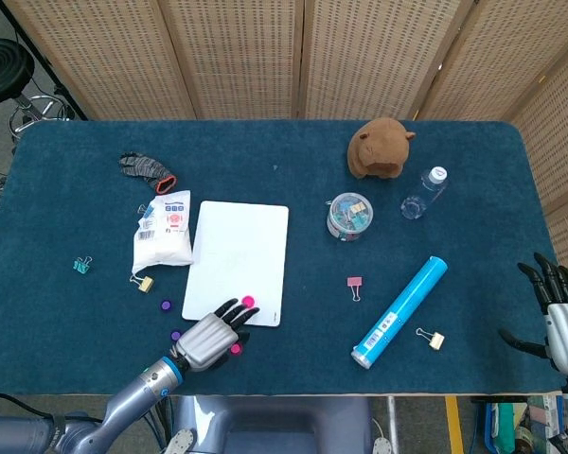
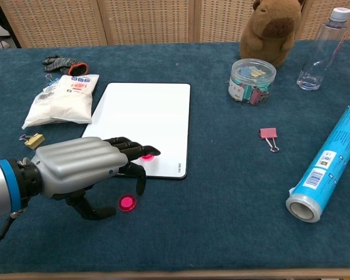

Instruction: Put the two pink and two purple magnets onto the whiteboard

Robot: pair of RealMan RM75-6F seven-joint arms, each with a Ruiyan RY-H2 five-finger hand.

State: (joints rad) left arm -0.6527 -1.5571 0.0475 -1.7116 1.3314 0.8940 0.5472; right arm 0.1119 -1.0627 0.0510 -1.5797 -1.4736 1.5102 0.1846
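1. The counter (image 2: 221,221) wears matt, napped blue cloth.
2. On it, the whiteboard (image 2: 146,111) looks smooth, faintly glossy.
3. The left hand (image 2: 76,172) seems brushed grey metal, perhaps plastic.
4. Beside the whiteboard, a pink magnet (image 2: 126,203) shines like plastic.

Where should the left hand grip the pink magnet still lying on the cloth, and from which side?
Probably by its rim, pinched from above. The pink magnet is a low flat disc lying face-up on the table, so only its thin edge offers purchase. The left hand hovers just beside it, fingers spread; the whiteboard sits just beyond.

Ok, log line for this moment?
left hand: open, above loose pink round magnet | white rectangular whiteboard: one pink magnet on | right hand: idle
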